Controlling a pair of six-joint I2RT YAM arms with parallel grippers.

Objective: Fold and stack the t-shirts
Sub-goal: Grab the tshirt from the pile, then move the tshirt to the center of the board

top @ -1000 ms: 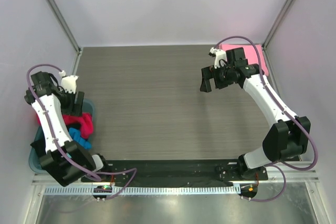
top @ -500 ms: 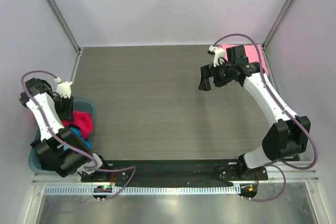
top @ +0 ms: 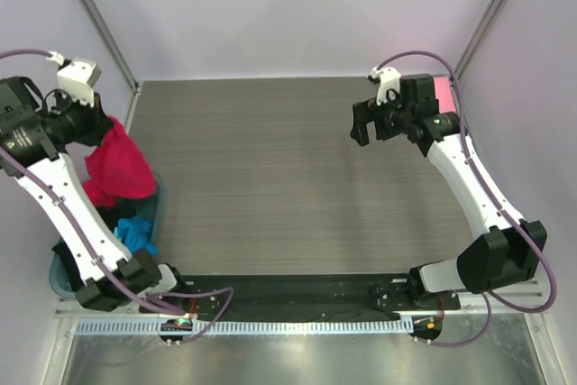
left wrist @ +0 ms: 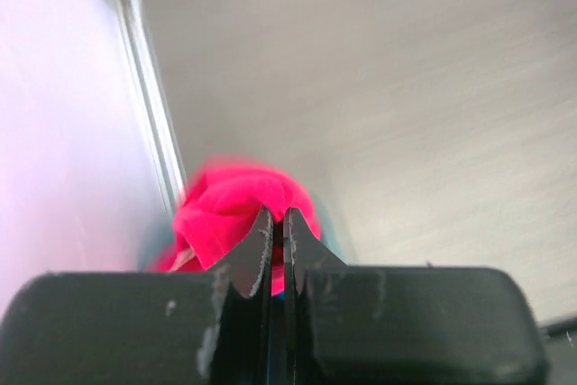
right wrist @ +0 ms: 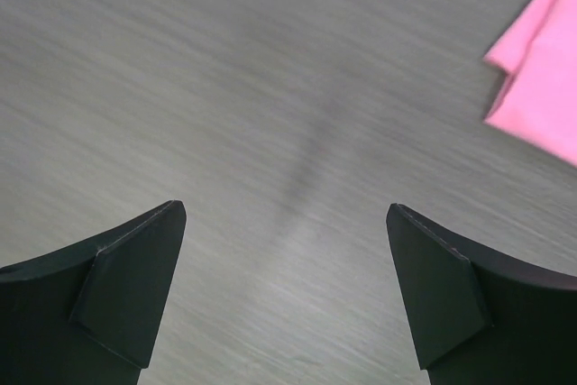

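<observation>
My left gripper [top: 102, 126] is raised at the far left, shut on a bunched crimson red t-shirt [top: 118, 165] that hangs down over a basket [top: 160, 200]. In the left wrist view the jaws [left wrist: 278, 221] pinch the red cloth [left wrist: 230, 200] between their tips. A bright blue t-shirt [top: 137, 230] lies in the basket below. A light pink t-shirt [top: 444, 89] lies flat at the back right corner, mostly hidden by the right arm; its corner [right wrist: 541, 69] shows in the right wrist view. My right gripper [top: 361, 123] hovers open over bare table [right wrist: 284, 211], left of the pink t-shirt.
The dark grey wood-grain table [top: 270, 169] is walled by pale panels on the left, back and right, with metal posts [top: 95, 20] in the corners. The basket sits against the left wall near the left arm's base.
My left gripper closed on the red t-shirt in the basket and lifted it up and back along the left wall. The right arm shifted slightly to the right, still open.
</observation>
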